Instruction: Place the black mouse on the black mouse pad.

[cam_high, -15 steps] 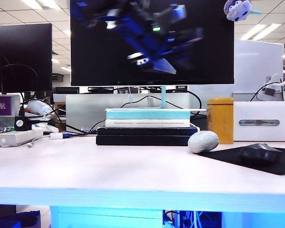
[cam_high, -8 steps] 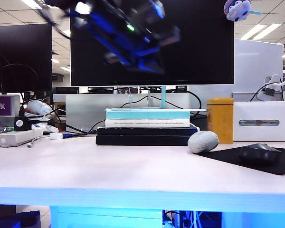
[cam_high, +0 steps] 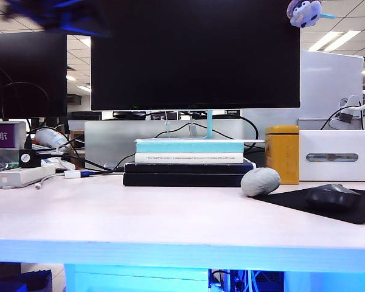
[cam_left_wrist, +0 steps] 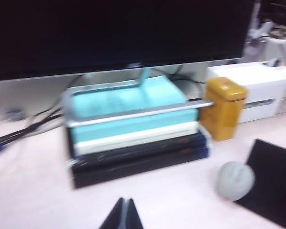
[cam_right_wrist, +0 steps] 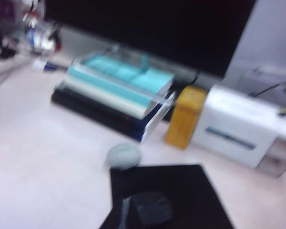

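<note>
Left wrist view, left end effector (cam_left_wrist: pixel 123 215) closed, empty

The mouse (cam_high: pixel 332 196) sits on the mouse pad (cam_high: pixel 353 213) at the worktop's (cam_high: pixel 140 219) right edge, a pebble-like lump (cam_high: pixel 260 181) at the pad's left corner, books (cam_high: pixel 188 163) behind.

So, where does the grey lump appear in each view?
Exterior view: grey lump right of centre, at the black mouse pad corner.
Left wrist view: lump beside the pad.
Right wrist view: lump at the pad's far corner.
Shared landmark: yellow tin.
</note>
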Action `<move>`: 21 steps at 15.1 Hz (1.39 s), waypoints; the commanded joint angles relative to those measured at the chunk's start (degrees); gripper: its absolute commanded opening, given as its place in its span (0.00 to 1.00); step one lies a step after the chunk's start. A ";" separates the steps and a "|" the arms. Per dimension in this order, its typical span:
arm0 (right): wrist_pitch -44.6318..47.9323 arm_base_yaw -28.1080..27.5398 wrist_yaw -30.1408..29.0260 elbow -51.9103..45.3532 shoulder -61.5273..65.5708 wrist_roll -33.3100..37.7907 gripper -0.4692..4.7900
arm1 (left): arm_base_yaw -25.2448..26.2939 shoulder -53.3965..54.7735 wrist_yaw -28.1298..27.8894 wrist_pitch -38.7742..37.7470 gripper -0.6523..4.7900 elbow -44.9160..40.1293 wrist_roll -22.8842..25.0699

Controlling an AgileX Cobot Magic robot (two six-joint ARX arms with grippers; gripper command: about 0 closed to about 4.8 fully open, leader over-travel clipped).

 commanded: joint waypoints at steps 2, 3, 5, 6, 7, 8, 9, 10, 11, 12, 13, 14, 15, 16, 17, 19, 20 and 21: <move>-0.07 -0.02 4.24 -4.57 -1.92 -1.22 0.08 | 6.49 -6.78 -1.79 -2.60 0.11 -4.33 0.94; 0.26 -0.02 4.37 -5.86 -2.19 -1.22 0.08 | 8.13 -6.97 0.26 -3.30 0.11 -4.35 1.57; 1.95 -0.02 4.37 -7.67 -2.43 -1.20 0.08 | 11.45 -7.48 4.33 -4.28 0.11 -4.68 1.79; 3.08 -0.04 4.37 -8.31 -2.45 -1.11 0.08 | 13.40 -8.22 6.19 -5.01 0.11 -5.05 1.75; 4.52 -0.04 4.87 -8.92 -2.47 -0.52 0.08 | 16.81 -10.12 7.80 -6.34 0.11 -6.01 1.42; 6.99 -0.11 5.73 -9.75 -2.47 1.49 0.08 | 20.44 -13.94 9.44 -7.32 0.11 -7.63 1.31; 8.70 -0.09 5.90 -10.29 -2.47 2.34 0.08 | 22.64 -16.76 11.65 -7.37 0.11 -8.81 1.20; 10.73 -0.11 5.90 -10.88 -2.47 3.19 0.08 | 24.68 -20.50 12.96 -8.72 0.11 -10.01 0.48; 11.74 -0.15 5.88 -10.91 -2.43 3.82 0.08 | 25.68 -24.06 12.85 -11.32 0.11 -10.86 0.44; 12.79 -0.15 5.88 -11.15 -2.43 4.22 0.08 | 26.16 -26.95 12.63 -13.07 0.11 -11.87 0.17; 12.98 -0.20 5.86 -11.54 -2.43 5.46 0.08 | 26.16 -29.92 12.66 -14.78 0.11 -13.22 -0.63; 12.26 -0.22 6.49 -11.93 -2.64 6.60 0.08 | 26.16 -35.47 10.80 -18.21 0.11 -16.55 -4.48; 10.54 -0.26 9.94 -11.93 -4.31 6.84 0.08 | 26.16 -39.71 10.08 -19.80 0.11 -18.58 -5.81; 8.26 -0.26 11.74 -11.96 -7.69 6.97 0.08 | 26.16 -42.82 10.10 -22.49 0.11 -19.04 -5.92; 6.84 -0.46 12.31 -11.80 -8.48 6.95 0.08 | 26.16 -44.48 10.05 -24.11 0.11 -19.06 -6.01; 6.21 -0.74 11.63 -12.39 -8.48 6.95 0.08 | 26.16 -45.40 10.08 -24.48 0.11 -19.28 -6.01; 6.47 -0.74 11.61 -12.68 -8.48 6.95 0.08 | 26.16 -45.51 10.08 -24.79 0.11 -19.30 -5.97; 8.63 -0.72 11.63 -14.05 -8.48 6.99 0.08 | 26.16 -45.62 10.12 -24.81 0.11 -19.63 -6.01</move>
